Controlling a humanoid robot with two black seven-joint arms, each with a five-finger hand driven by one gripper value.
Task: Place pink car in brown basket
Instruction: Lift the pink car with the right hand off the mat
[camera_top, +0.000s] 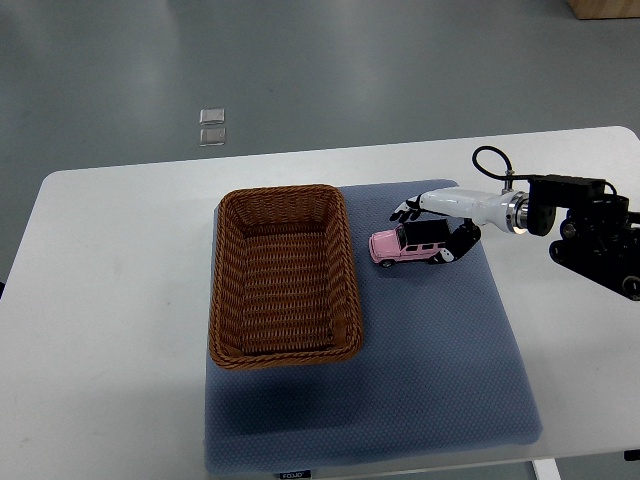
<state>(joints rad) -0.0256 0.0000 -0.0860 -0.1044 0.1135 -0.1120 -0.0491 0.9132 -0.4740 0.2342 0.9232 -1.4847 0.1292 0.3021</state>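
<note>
The pink toy car (396, 247) with a black roof rests on the blue mat (420, 370), just right of the brown wicker basket (232, 300). The basket has nothing in it. My right hand (430, 231) reaches in from the right edge and hovers over the car. Its fingers (405, 212) stretch out past the car's far side and its thumb (458, 247) sits at the car's rear end. The hand is open around the car and has no firm hold that I can see. The left arm does not show.
The white table (110, 300) carries the mat and basket, with its far edge just beyond the basket. Two small clear packets (212, 127) lie on the grey floor beyond it. A wooden box corner (605, 8) shows at the top right.
</note>
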